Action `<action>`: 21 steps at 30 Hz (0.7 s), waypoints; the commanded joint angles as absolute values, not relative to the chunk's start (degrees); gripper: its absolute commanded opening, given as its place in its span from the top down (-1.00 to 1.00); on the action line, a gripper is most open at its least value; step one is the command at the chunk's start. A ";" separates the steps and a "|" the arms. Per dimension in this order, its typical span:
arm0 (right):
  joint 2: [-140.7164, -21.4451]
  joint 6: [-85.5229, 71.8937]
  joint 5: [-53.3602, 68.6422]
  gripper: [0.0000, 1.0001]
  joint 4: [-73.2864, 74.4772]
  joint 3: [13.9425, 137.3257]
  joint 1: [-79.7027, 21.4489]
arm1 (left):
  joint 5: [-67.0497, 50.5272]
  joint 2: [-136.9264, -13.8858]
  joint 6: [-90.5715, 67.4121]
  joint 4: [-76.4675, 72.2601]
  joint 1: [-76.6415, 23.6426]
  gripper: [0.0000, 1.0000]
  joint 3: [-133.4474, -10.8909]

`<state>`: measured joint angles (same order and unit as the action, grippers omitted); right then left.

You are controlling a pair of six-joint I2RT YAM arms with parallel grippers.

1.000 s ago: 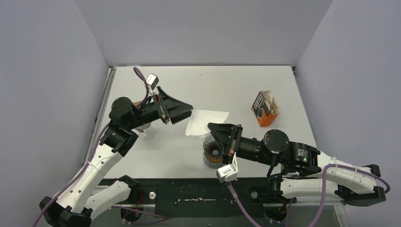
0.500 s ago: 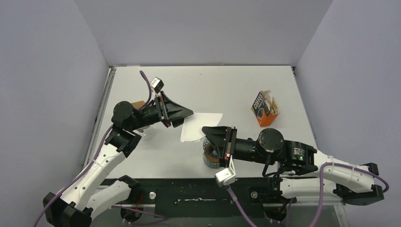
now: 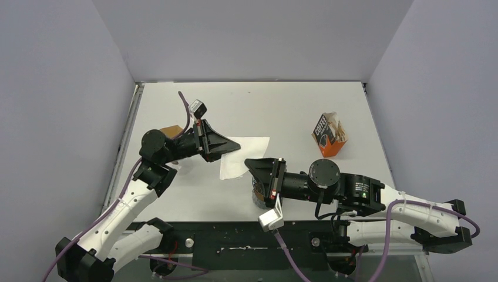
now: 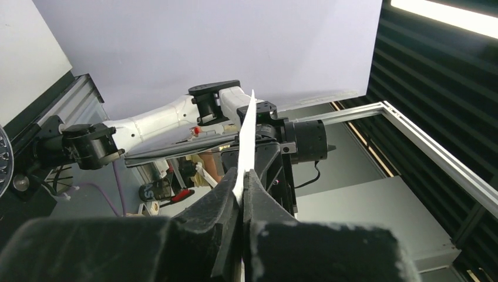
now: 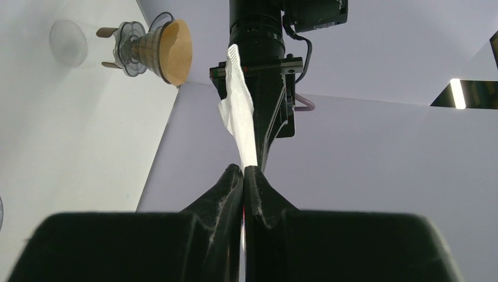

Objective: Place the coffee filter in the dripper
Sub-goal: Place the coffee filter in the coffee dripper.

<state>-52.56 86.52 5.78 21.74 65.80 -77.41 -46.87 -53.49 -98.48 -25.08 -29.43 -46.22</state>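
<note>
You are in the handling step, judging by the layout. The coffee filter (image 3: pixel 245 154) hangs flat above the worktop (image 3: pixel 282 111), pinched from both sides, and nothing sits in the dripper (image 3: pixel 256 198) yet. The left fingers (image 3: pixel 234 144) are clamped together on the filter's 9 o'clock edge. The right fingers (image 3: pixel 249 164) are clamped together on its 5 o'clock corner.

From above, the dripper lies at about 6 o'clock from the filter. It is tucked right under the right wrist and mostly hidden by it. The next move probably calls for spreading the folded paper into a cone, or for one side to let go. Then bring the point down into the dripper's mouth, once the right wrist stops covering it. Keep the pull gentle, since thin paper held at two points should tear easily.

The overhead view gives you the layout and the orange coffee carton (image 3: pixel 329 136) off at 2 o'clock, but not the grip itself. The left wrist view shows the filter (image 4: pixel 246 141) edge-on, running straight into the closed fingers (image 4: pixel 239 185). The right wrist view shows the same for its own fingers (image 5: pixel 242 176). It also shows a tan-brown paper cone (image 5: pixel 176 50) in a see-through holder, just beside a clear tumbler (image 5: pixel 67 41).
</note>
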 commanded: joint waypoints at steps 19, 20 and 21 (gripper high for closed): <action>-45.08 53.70 1.24 0.10 13.17 64.22 -77.96 | -40.20 -56.10 -106.06 -53.33 -25.68 1.00 -41.40; -44.86 49.59 0.67 0.07 12.89 64.65 -77.96 | -39.91 -56.42 -105.37 -54.22 -25.36 1.00 -41.55; -44.71 45.71 0.48 0.04 12.61 65.06 -77.96 | -39.53 -56.84 -104.58 -55.38 -25.05 1.00 -41.65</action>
